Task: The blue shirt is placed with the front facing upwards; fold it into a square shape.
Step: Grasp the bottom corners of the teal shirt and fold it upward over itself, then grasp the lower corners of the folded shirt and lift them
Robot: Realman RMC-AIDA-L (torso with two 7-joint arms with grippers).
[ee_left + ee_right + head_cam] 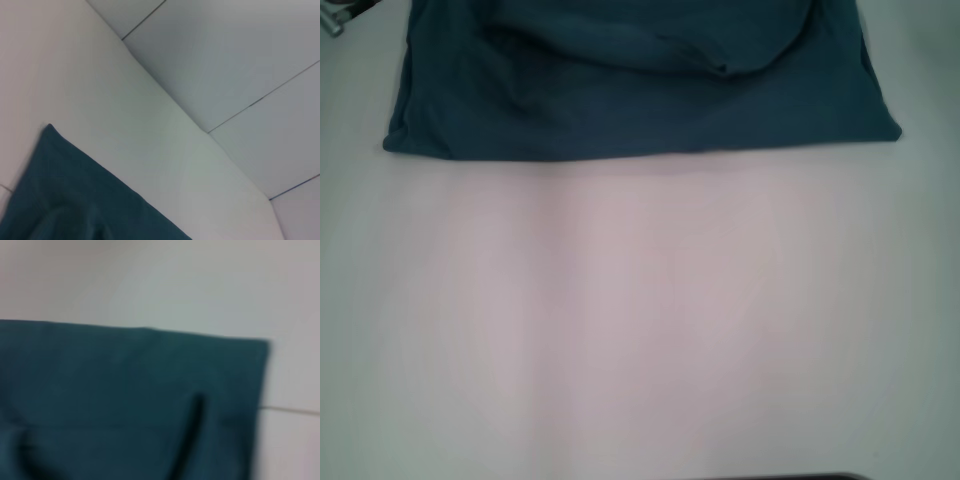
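Observation:
The blue shirt (640, 95) lies at the far side of the white table (640, 320) as a broad teal block with plain cloth up. Its near edge runs straight across, and a rumpled fold sits on top toward the back. No lettering shows. One pointed corner of the shirt (65, 195) appears in the left wrist view, lying flat on the table. In the right wrist view a squared corner of the shirt (150, 390) has a dark crease in it. Neither gripper's fingers show in any view.
A small grey metal part (330, 25) pokes in at the far left corner of the head view. Bare white tabletop spreads from the shirt to the near edge. Past the table edge (200, 127), the left wrist view shows pale floor tiles (240, 60).

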